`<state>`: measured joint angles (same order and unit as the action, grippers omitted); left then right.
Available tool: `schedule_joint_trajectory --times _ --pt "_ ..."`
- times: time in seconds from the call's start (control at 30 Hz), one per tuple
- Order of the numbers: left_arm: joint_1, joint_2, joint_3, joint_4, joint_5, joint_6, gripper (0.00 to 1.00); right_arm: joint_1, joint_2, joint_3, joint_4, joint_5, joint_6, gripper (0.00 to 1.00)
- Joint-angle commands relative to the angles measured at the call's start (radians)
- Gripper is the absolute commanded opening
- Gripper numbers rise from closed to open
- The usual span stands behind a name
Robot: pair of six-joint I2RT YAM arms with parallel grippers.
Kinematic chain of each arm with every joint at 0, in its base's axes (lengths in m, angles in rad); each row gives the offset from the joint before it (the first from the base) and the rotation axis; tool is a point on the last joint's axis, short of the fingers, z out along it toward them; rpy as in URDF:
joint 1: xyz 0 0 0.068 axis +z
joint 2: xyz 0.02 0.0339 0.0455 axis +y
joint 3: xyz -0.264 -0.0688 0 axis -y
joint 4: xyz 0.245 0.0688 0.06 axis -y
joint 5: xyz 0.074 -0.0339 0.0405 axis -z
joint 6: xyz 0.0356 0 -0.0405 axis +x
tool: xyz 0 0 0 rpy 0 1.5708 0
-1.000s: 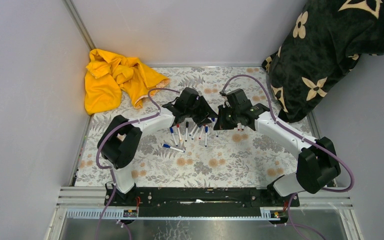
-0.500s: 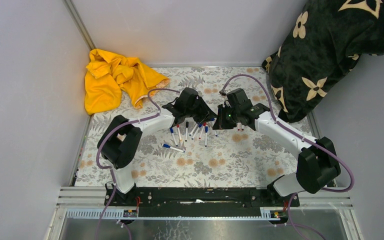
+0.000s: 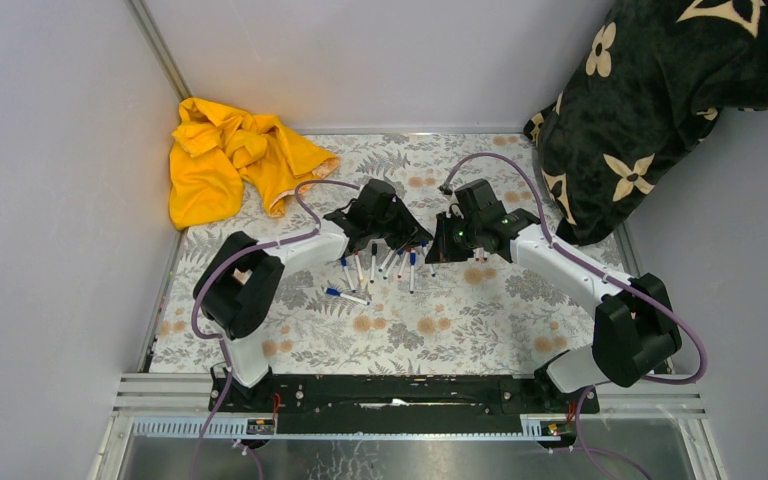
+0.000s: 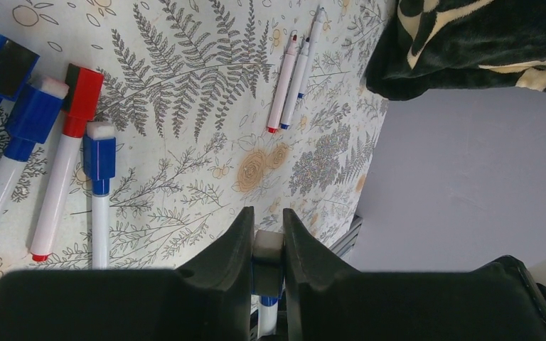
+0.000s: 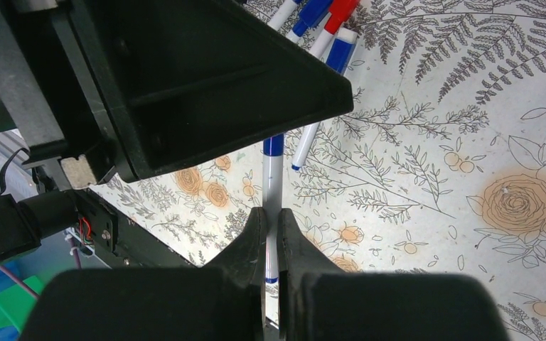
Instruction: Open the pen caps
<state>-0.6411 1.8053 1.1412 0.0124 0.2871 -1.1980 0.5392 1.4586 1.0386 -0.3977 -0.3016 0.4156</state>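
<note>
White plastic pen barrel (image 5: 273,186) sits pinched in your right gripper (image 5: 271,222), left gripper (image 4: 267,226) clamps its blue cap (image 4: 267,250): pull straight along the axis.

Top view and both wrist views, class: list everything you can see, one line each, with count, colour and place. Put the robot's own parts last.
Loose pens: roughly eight, white with blue, red or black caps, mid-table between the arms.
Slim pens: three, white, red and blue tips showing, together nearer the blanket.
Held pen: one, white, between both jaws.
Cap: one, blue with pale end, on the held pen.
Cloth: one, yellow, crumpled, far left corner.
Blanket: one, dark with cream flowers, far right.
Table cover: one, pale leaf-and-flower print.
Left arm: one, white and black, jaws shut on the cap.
Right arm: one, white and black, jaws shut on the held pen.
</note>
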Motion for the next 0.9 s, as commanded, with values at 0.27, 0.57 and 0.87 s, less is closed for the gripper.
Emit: schedule_joint_trajectory --times 0.27,0.57,0.87 --pt "-0.014 -0.04 -0.003 0.047 0.0 -0.033 0.03 -0.016 0.008 0.034 0.066 -0.031 0.024 0.23" --pt "-0.022 -0.035 0.012 0.048 0.004 -0.053 0.0 -0.017 0.043 0.055 0.075 -0.028 0.026 0.25" --pt "-0.022 -0.029 0.041 0.01 -0.028 -0.063 0.0 -0.016 0.047 0.038 0.048 0.007 0.013 0.0"
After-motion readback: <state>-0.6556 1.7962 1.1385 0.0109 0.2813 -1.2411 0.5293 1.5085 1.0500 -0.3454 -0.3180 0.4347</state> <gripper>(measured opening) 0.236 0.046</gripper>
